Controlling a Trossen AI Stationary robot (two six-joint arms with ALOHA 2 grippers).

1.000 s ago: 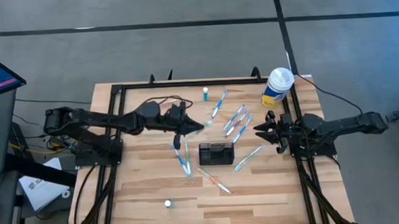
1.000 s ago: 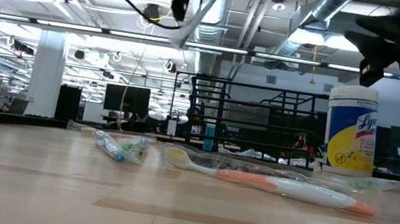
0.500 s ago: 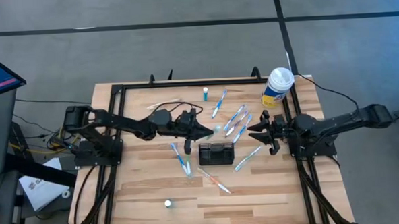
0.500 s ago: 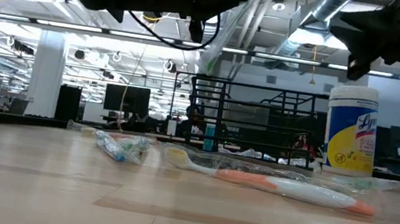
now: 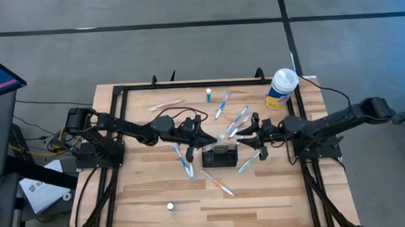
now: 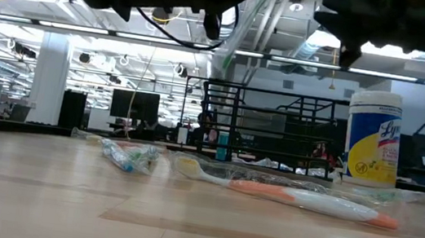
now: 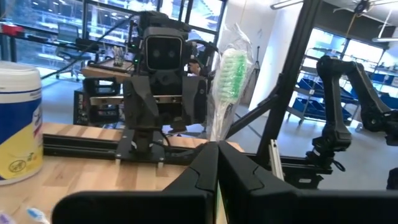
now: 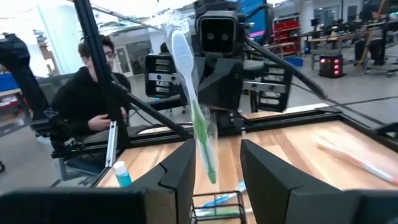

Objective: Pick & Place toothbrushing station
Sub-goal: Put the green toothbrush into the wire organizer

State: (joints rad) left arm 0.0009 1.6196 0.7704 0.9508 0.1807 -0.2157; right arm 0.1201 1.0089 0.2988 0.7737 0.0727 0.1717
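our left hand (image 5: 214, 136) grips a wrapped green toothbrush (image 7: 227, 81) above the black toothbrushing station (image 5: 219, 156); our right hand (image 5: 241, 140), fingers apart, faces it.

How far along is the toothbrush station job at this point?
Done: nothing clear; no brush visibly stands in the holder. In hand: the left gripper is shut on a wrapped green toothbrush above the holder, with the open right gripper facing it. Left: several loose brushes lie on the table.
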